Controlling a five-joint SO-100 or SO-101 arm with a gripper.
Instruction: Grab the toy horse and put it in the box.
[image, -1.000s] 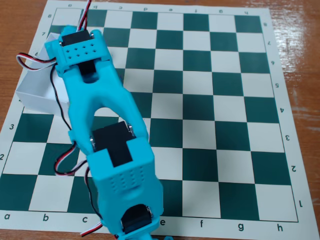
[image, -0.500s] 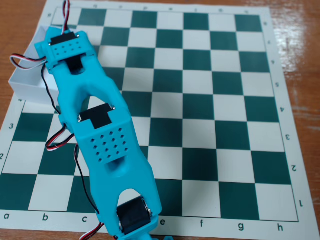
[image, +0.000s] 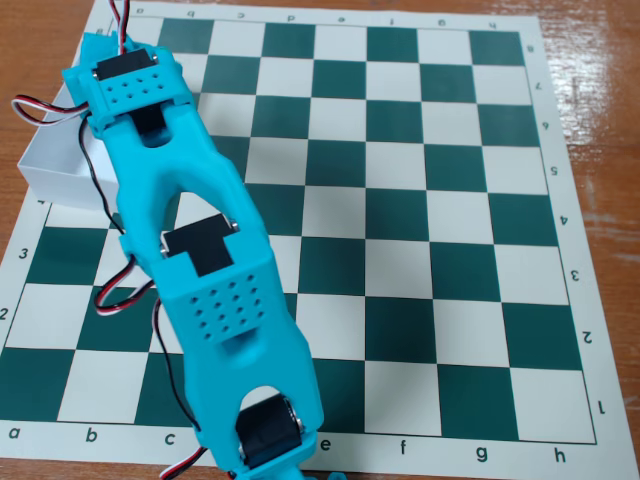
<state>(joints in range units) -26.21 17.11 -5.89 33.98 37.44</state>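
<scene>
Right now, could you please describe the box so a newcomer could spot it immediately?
Find the green-and-white chessboard, then its left edge near the top. There the turquoise arm reaches over a white open-topped box, the only raised white container on the flat printed board.

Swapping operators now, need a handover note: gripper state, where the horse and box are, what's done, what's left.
Gripper: hidden behind the turquoise arm, which reaches over the box; open or shut cannot be told.
Box: at the left edge of the chessboard in the fixed view, mostly covered by the arm.
Toy horse: not visible anywhere on the board; may be in the gripper or in the box.
Done: unclear.
Left: open the gripper, confirm the horse is in the box, then retract.
</scene>
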